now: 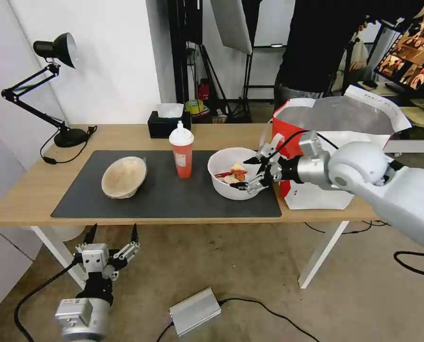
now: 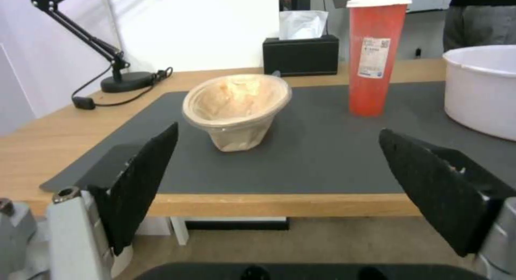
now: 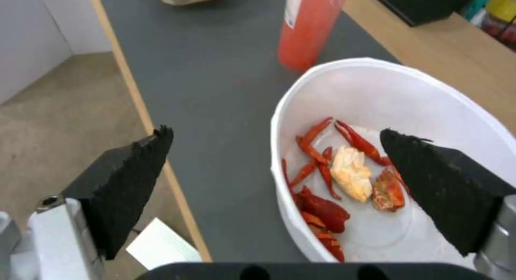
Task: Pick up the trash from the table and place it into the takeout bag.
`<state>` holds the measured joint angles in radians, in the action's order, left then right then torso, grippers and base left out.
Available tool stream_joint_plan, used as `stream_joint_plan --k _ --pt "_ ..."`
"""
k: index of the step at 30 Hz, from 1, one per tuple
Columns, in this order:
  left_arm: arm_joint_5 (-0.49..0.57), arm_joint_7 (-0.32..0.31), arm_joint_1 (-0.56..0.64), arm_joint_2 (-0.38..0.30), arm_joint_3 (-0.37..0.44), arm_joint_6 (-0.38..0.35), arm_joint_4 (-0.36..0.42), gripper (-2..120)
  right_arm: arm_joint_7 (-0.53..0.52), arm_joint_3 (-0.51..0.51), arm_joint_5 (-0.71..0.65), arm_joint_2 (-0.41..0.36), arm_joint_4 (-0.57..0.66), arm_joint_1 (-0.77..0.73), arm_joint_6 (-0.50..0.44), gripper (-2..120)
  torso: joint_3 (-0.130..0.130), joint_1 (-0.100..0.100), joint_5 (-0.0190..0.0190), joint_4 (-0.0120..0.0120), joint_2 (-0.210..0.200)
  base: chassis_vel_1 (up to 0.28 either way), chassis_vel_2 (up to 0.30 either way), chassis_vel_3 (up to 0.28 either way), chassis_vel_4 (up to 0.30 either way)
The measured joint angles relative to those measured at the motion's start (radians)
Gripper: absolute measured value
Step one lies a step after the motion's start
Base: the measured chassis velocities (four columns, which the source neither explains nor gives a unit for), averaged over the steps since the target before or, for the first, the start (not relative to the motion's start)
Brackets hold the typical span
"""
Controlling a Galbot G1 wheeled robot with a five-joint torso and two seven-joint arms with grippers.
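The right gripper (image 1: 250, 172) hangs at the near right rim of the white round plastic bowl (image 1: 221, 166), its 2 black fingers (image 3: 126, 183) spread wide and holding nothing; one finger sits over the bowl's inside, the other outside the wall. Whether either touches the rim cannot be told. Red shell scraps and a pale lump (image 3: 350, 173) lie in the bowl. The bowl stands on the dark grey mat (image 1: 164, 199) of the long light-wood table (image 1: 26, 190), just beside the white-and-red foil-lined takeout bag (image 1: 316, 194). The red-orange cup with white domed lid (image 1: 181, 149) stands upright left of the bowl; the beige pulp bowl (image 1: 124, 176) lies tilted further left. The left gripper (image 1: 112, 235) waits in front of the near table edge, fingers wide apart, empty.
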<state>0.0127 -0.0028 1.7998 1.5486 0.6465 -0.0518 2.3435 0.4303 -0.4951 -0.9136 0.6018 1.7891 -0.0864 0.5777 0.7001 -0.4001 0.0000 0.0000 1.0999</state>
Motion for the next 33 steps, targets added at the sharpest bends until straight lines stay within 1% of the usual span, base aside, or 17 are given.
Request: stream_joint_plan --k 6,16,20,31,33 --pt "0.000 -0.001 -0.007 0.004 0.001 0.000 -0.001 100 -0.026 -0.048 -0.010 0.041 -0.042 0.039 0.039 99 0.000 0.000 -0.0001 0.0000 0.000 0.000 0.000 0.000 0.000" --pt "0.000 -0.001 -0.009 0.006 0.002 -0.001 -0.002 100 -0.058 -0.065 -0.024 0.075 -0.076 0.047 0.092 99 0.000 0.000 -0.0001 0.0000 0.000 0.000 0.000 0.000 0.000" --pt "0.000 -0.001 -0.009 0.008 0.003 -0.001 -0.003 100 -0.084 -0.073 -0.025 0.097 -0.084 0.052 0.133 99 0.000 0.000 -0.0001 0.0000 0.000 0.000 0.000 0.000 0.000" --pt "0.000 -0.002 -0.009 0.010 0.007 -0.001 -0.004 100 -0.097 -0.107 -0.013 0.124 -0.114 0.081 0.146 98 0.000 0.000 -0.0001 0.0000 0.000 0.000 0.000 0.000 0.000" --pt "0.001 -0.002 -0.012 0.010 0.006 -0.001 -0.007 100 -0.103 -0.124 -0.005 0.142 -0.139 0.088 0.146 98 0.000 0.000 0.0000 0.0001 0.000 0.000 0.000 0.000 0.000"
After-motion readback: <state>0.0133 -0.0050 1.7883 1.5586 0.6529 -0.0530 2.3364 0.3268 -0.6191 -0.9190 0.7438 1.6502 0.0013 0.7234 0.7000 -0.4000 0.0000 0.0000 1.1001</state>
